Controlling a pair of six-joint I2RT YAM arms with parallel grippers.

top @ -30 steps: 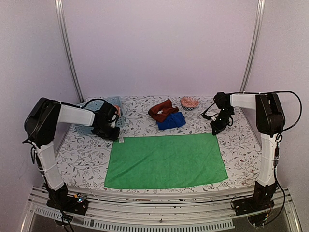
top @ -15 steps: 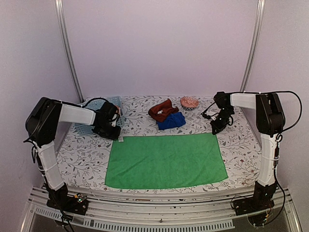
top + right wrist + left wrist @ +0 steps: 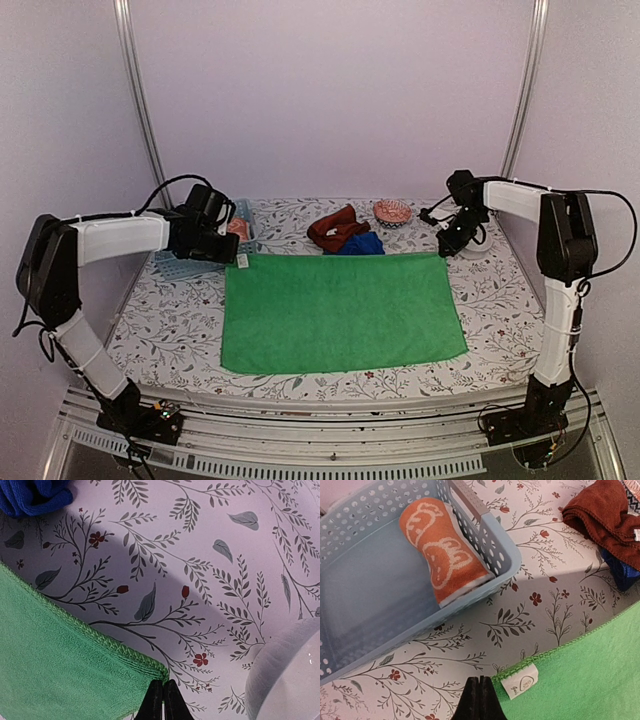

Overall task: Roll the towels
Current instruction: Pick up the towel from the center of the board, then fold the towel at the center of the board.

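Plain green towel, cream-patterned orange towel, blue basket, floral tablecloth

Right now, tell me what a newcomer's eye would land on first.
A green towel is spread out mid-table, its far corners pinched by the left gripper and right gripper. Behind it sit a crumpled brown towel and blue towel; at far left, a rolled orange towel lies in a blue basket.

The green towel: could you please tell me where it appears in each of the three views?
Top external: the green towel stretches across the centre of the picture, its far edge held up.
Left wrist: its corner with the white tag fills the lower right.
Right wrist: another of its corners fills the lower left.
Shared landmark: the deep blue towel, just beyond the green one's far edge; it sits at the right edge of the left wrist view and at the top left of the right wrist view.
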